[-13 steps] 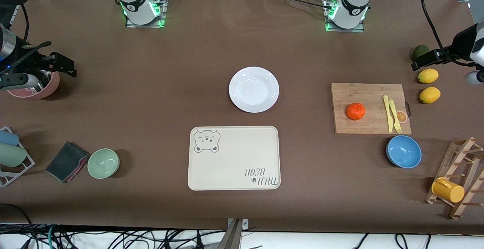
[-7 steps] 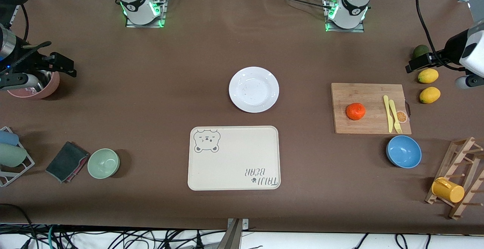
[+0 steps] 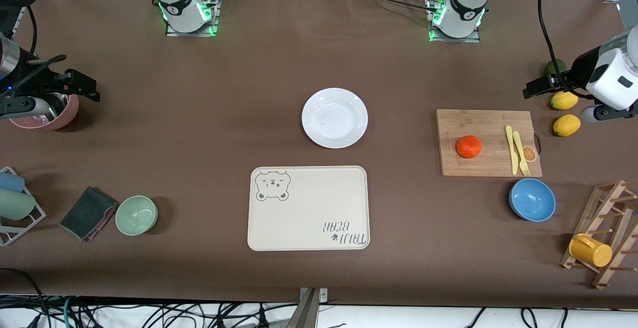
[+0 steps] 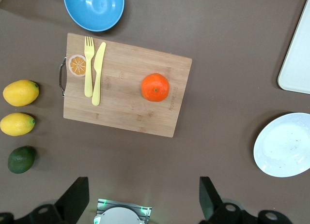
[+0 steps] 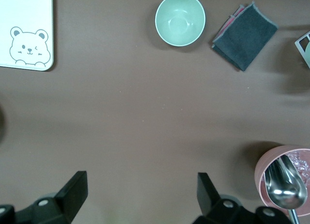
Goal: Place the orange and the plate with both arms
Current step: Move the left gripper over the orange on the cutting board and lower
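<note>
Front view. The plate [image 3: 334, 117] lies at frame centre on bare brown bench [image 3: 199, 118], open cloth all round it; the cream tray [image 3: 308, 208] sits just below, apart from it. The orange [image 3: 469, 146] rests on the cutting board [image 3: 488, 142] at centre right, clear of the board's edges and of the yellow fork and knife [image 3: 517, 149]. The left end effector [image 3: 541, 87] hangs at the right edge over the lemons [image 3: 564, 112]; the right end effector [image 3: 82, 87] at the left edge beside the pink bowl [image 3: 47, 112].

Left wrist view. Orange [image 4: 155, 87] mid-board; left fingers [image 4: 75, 200] spread apart, nothing between.

Right wrist view. Right fingers [image 5: 72, 194] likewise apart over bare cloth; green bowl [image 5: 180, 19] at upper centre.
</note>
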Robot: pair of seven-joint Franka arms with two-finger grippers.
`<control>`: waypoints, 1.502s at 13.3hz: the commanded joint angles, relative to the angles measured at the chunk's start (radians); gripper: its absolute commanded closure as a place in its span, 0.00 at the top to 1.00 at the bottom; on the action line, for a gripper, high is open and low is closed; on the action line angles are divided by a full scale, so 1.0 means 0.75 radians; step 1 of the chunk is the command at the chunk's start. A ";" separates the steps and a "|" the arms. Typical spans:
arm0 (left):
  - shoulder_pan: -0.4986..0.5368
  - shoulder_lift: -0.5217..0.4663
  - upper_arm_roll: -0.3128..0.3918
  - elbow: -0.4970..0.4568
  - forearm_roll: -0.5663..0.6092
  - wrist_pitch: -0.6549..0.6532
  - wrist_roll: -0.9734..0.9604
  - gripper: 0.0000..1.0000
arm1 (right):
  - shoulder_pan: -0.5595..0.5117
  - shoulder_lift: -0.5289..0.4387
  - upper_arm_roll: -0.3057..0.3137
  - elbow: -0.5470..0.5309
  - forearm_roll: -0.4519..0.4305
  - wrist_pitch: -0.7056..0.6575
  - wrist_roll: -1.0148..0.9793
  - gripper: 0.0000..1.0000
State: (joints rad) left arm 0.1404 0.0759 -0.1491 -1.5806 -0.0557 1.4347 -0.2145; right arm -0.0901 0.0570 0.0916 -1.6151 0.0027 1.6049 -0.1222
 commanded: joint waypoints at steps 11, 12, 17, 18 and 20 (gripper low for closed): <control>0.019 -0.228 -0.038 -0.706 0.029 0.659 0.018 1.00 | -0.017 -0.006 0.009 -0.004 0.019 0.010 -0.005 1.00; 0.019 -0.228 -0.059 -0.780 0.029 0.763 0.018 1.00 | -0.017 -0.006 0.009 -0.004 0.019 0.010 -0.005 1.00; 0.019 -0.091 -0.065 -0.934 0.031 1.053 0.022 1.00 | -0.017 -0.006 0.009 -0.004 0.019 0.010 -0.005 1.00; 0.019 -0.048 -0.065 -0.934 0.031 1.097 0.036 1.00 | -0.017 -0.006 0.009 -0.004 0.019 0.008 -0.005 1.00; 0.021 0.048 -0.061 -0.934 0.031 1.189 0.075 1.00 | -0.017 -0.006 0.009 -0.004 0.021 0.008 -0.005 1.00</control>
State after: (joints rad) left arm 0.1465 0.0470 -0.1914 -2.2891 -0.0544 2.2672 -0.1939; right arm -0.0902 0.0574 0.0914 -1.6151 0.0027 1.6049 -0.1222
